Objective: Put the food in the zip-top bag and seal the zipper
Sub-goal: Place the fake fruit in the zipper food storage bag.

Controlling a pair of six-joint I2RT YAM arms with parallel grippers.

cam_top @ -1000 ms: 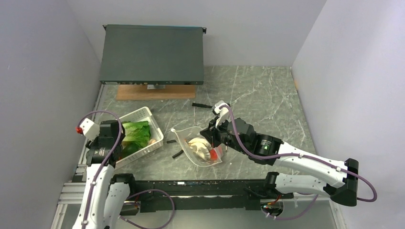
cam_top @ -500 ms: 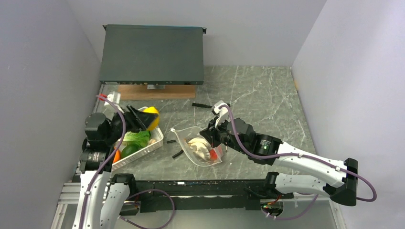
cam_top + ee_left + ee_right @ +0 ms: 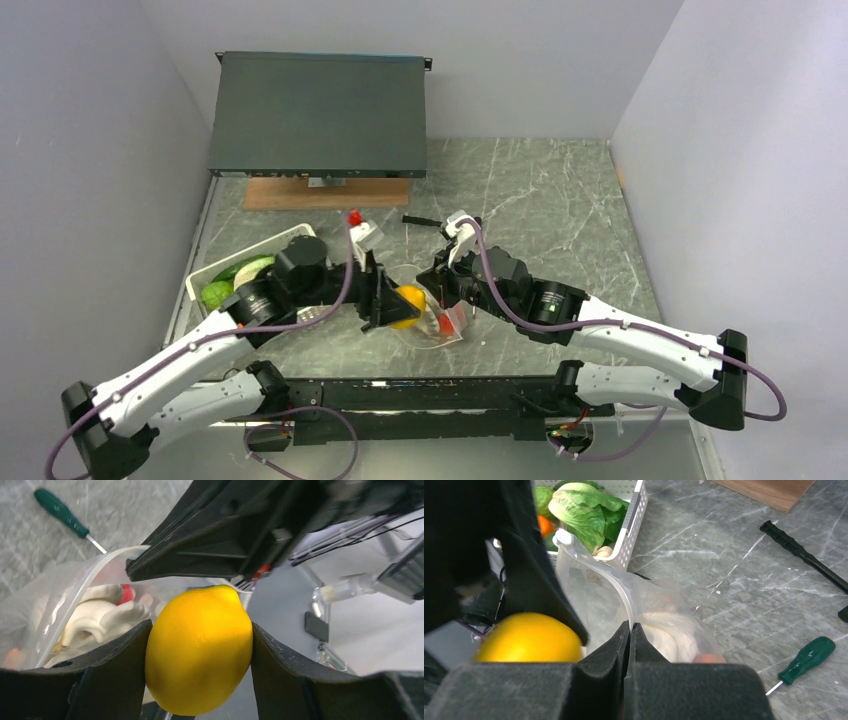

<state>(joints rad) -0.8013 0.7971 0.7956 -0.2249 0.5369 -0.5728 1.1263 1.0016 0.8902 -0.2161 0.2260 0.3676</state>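
Note:
My left gripper (image 3: 392,305) is shut on the yellow lemon (image 3: 406,305) and holds it at the mouth of the zip-top bag (image 3: 438,330); the lemon fills the left wrist view (image 3: 199,647). My right gripper (image 3: 630,630) is shut on the bag's zipper edge (image 3: 621,595) and holds the mouth up. Inside the bag (image 3: 664,620) lie the white mushroom cluster (image 3: 669,632) and a red piece (image 3: 125,594). Green leafy pieces (image 3: 584,512) and an orange piece (image 3: 544,526) lie in the white basket (image 3: 634,515).
The white basket (image 3: 200,278) stands at the left with green pieces (image 3: 225,285). A dark flat box (image 3: 318,112) on a wooden board (image 3: 325,193) is at the back. A green-handled screwdriver (image 3: 806,660) and a black tool (image 3: 804,557) lie on the marble table (image 3: 560,210).
My left arm has swung from the basket to the right with the lemon, up to the bag's mouth. The right gripper has kept hold of the bag edge.

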